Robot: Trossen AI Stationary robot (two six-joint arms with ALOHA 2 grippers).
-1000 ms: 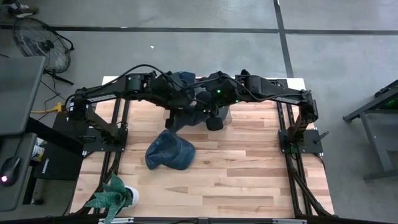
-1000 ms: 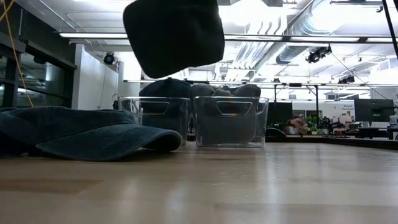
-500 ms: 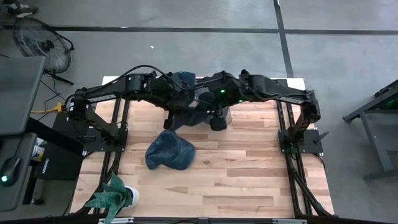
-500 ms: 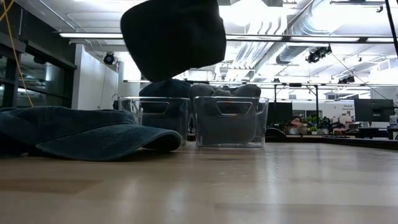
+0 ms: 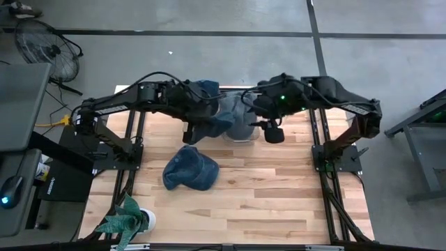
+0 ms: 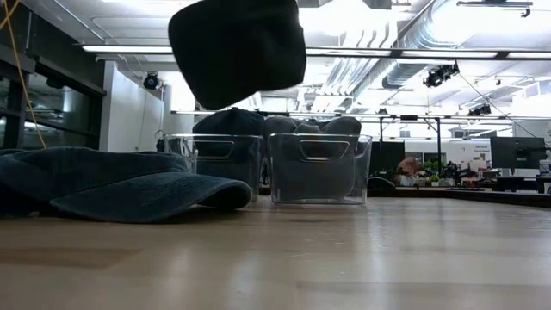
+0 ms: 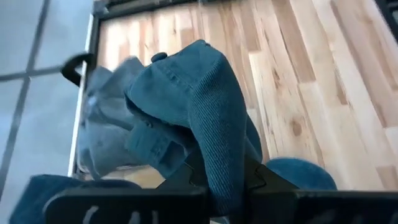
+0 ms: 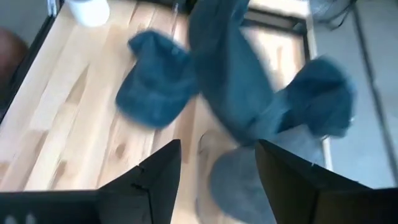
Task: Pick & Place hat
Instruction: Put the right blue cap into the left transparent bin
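In your high view the left gripper (image 5: 197, 130) sits just left of centre in the upper half of the frame, clamped on a blue hat (image 5: 214, 124) that hangs off it above the table (image 5: 279, 202). The left wrist view shows you the same hat (image 7: 199, 118) draped over the fingers, its fabric pinched between them. In the low view it hangs as a dark shape (image 6: 238, 50) at the top of the frame, clear of the wood.

The right gripper (image 5: 273, 132) is right of centre in the upper half of the high view, beside the hat, and the right wrist view shows you its 2 fingers (image 8: 155, 174) spread wide with nothing between them.

A 2nd hat (image 5: 189, 169) lies flat on the table below the held one, left of centre. 2 clear bins (image 6: 320, 168) stand side by side at the table's far edge, with more hats piled in them. A small plant (image 5: 125, 222) sits at the lower left corner.
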